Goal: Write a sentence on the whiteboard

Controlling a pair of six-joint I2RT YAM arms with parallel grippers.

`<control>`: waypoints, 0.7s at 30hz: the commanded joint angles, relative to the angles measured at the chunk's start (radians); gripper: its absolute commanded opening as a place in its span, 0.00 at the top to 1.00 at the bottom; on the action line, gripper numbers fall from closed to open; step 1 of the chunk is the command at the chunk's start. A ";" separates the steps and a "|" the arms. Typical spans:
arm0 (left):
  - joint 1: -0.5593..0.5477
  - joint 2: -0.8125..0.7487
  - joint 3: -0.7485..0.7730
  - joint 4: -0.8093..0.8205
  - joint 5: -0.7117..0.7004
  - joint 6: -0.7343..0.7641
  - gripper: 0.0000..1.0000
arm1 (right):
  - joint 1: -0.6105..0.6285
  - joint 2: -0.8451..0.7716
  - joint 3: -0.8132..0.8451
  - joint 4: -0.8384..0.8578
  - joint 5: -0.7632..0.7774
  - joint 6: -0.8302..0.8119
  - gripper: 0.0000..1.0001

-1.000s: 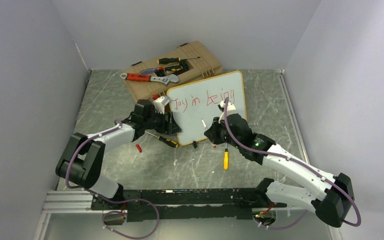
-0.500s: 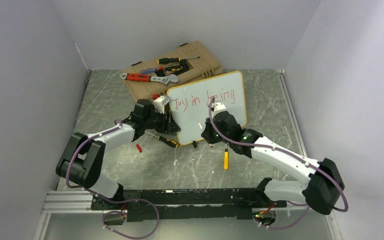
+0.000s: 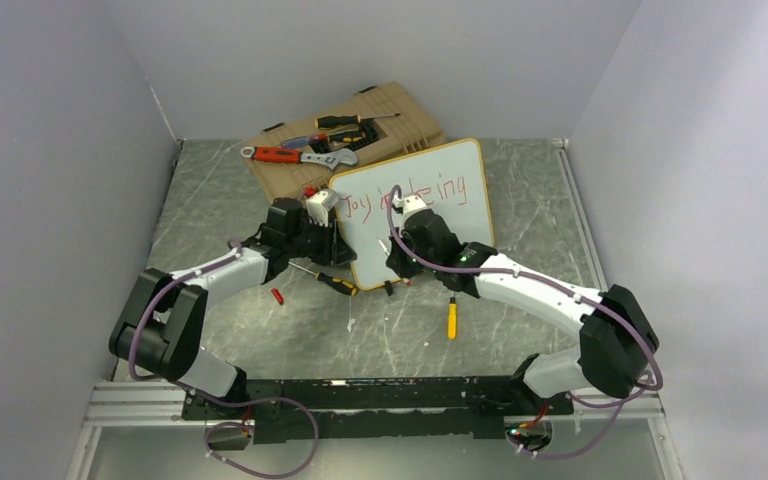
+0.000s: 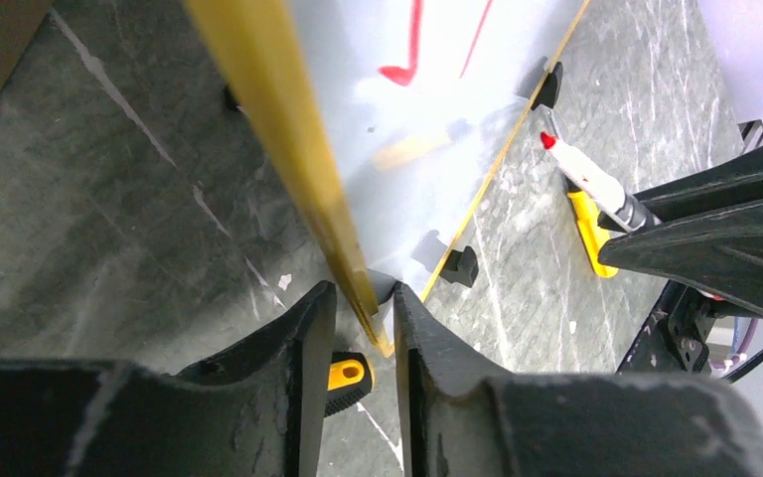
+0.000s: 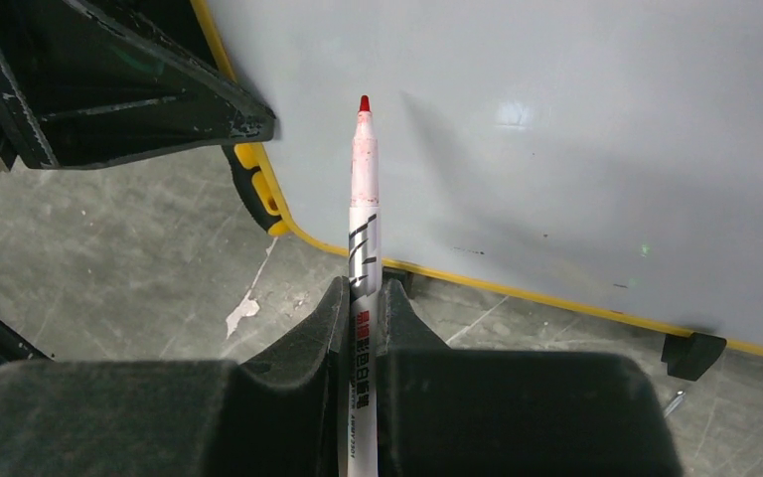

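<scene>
The whiteboard (image 3: 457,218) stands tilted on two black clip feet in front of the toolbox. The sentence (image 3: 447,188) reads "Joy in being" in red on its top line, with the middle hidden by my right arm. My left gripper (image 3: 333,243) is closing on the board's yellow left edge (image 4: 288,129), close to the lower corner (image 4: 363,298). My right gripper (image 3: 397,262) is shut on a white marker (image 5: 363,199) with a red tip. The tip points at the blank lower left of the board (image 5: 556,129); I cannot tell whether it touches. The marker also shows in the left wrist view (image 4: 591,179).
A tan toolbox (image 3: 400,120) behind the board carries a red-handled wrench (image 3: 280,155) and other tools. A black-and-yellow screwdriver (image 3: 335,282), a red cap (image 3: 277,295) and a yellow-handled screwdriver (image 3: 451,318) lie on the grey table. Walls close in on the left, right and back.
My right arm has swung left and down with the marker, over the blank area below the writing. The left gripper has been closing on the board's edge; the board has shifted slightly.
</scene>
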 commanded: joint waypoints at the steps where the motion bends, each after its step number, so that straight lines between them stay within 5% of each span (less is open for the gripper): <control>1: -0.007 -0.029 0.005 -0.020 -0.030 0.039 0.69 | 0.003 0.011 0.045 0.023 -0.006 -0.018 1.00; 21: -0.074 -0.055 0.014 -0.081 -0.117 0.111 0.86 | 0.002 0.089 0.095 -0.008 0.027 -0.025 1.00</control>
